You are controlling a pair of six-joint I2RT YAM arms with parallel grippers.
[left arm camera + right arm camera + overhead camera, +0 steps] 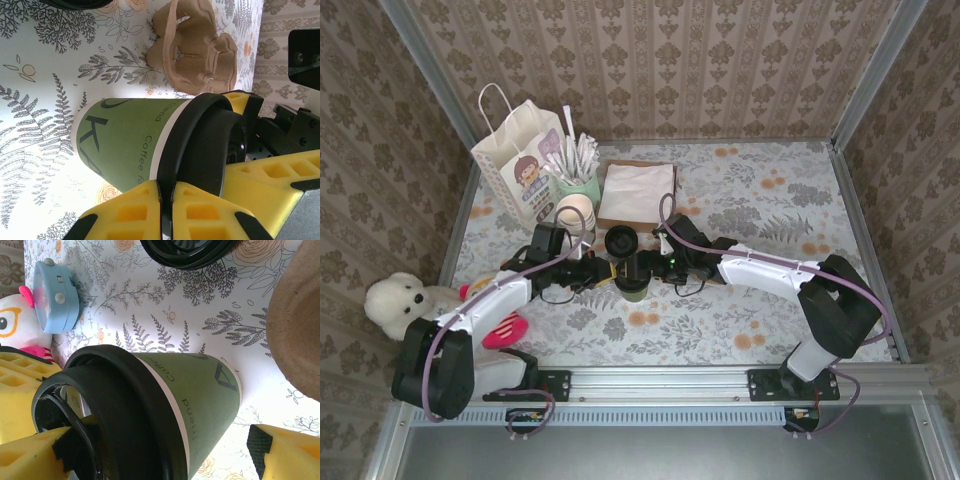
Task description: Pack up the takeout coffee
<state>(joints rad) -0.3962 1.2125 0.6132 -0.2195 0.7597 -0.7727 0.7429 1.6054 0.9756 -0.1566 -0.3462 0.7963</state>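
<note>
Centrally, the coffee [633, 287] stood upright on the table [770, 200], lidded, its long axis vertical. Both arms met at it: the left gripper [166, 202] from the left, the right gripper [658, 268] from the right. The left fingers [125, 212] were drawn almost together, and the rim of the coffee's lid appeared nipped in the slit between them. The right jaws stood wide, flanking the coffee without a visible hold.

The carrier [195, 50], of brown moulded pulp, lay just to the right of the coffee. Its near sockets were empty, and napkins [638, 188] lay in a separate box at the back. The bag [517, 150] stood at the far left, well apart from the coffee and on the left arm's side; its contents could not be made out. Beside it the straw cup [578, 187] held straws, with stacked cups [575, 213] in front. A spare lid [620, 240] lay between coffee and napkin box.

Judged from this layout, the next move called for a lift and a carry to the right, the carrier being the nearer receptacle.
</note>
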